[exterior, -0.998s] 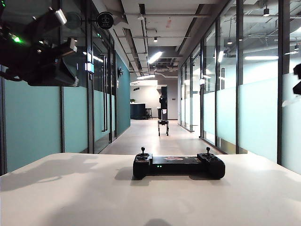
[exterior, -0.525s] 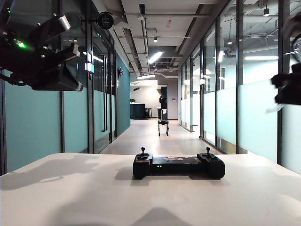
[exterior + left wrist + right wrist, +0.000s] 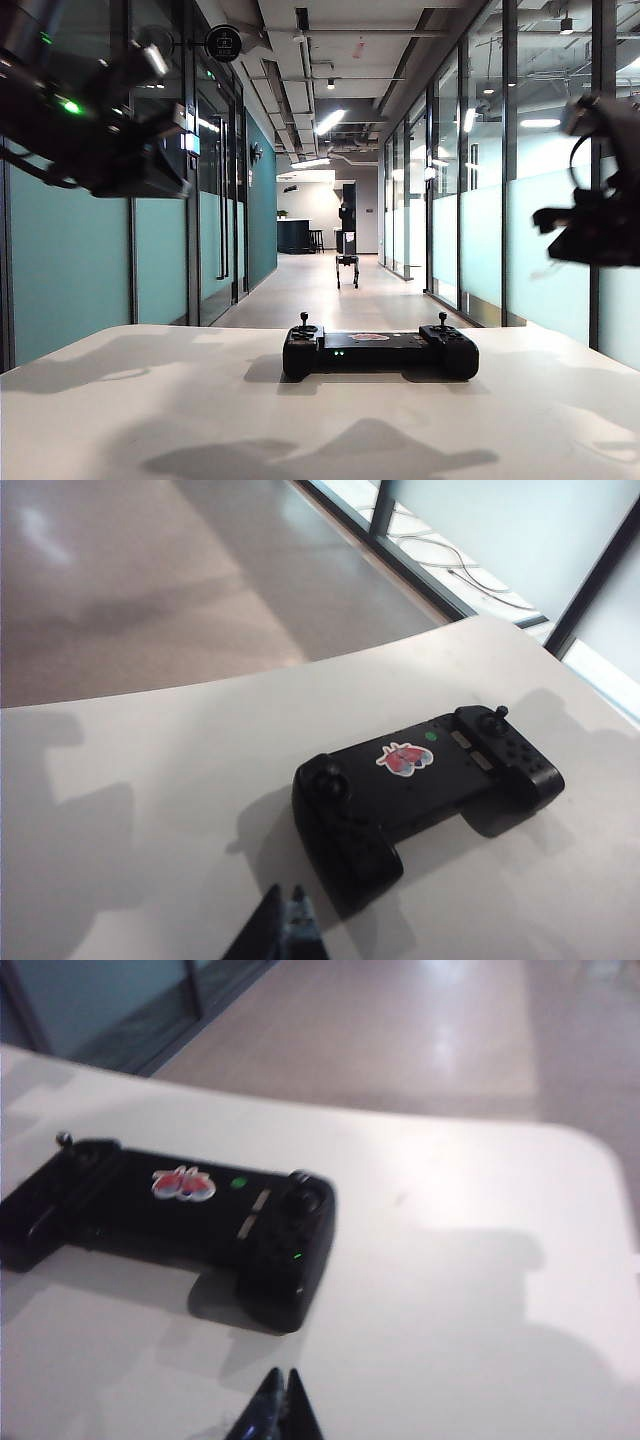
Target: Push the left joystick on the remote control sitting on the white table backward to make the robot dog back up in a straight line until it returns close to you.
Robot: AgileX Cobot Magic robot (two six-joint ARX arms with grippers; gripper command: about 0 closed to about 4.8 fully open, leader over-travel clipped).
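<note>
Both arms have swung lower and inward. One remote control [image 3: 380,351] with two thumbsticks lies on the white table [image 3: 150,420], beyond both tips. Left gripper [image 3: 283,927] and right gripper [image 3: 277,1408] hang above it, jaws pressed together, empty. One robot dog [image 3: 347,268] stands down the corridor.

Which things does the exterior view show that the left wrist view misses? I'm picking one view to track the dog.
Only the exterior view shows the robot dog far down the corridor and both arms raised above the white table. The left wrist view shows only the left claw's tips, together, near the remote control. Both show the remote, left joystick and table.
</note>
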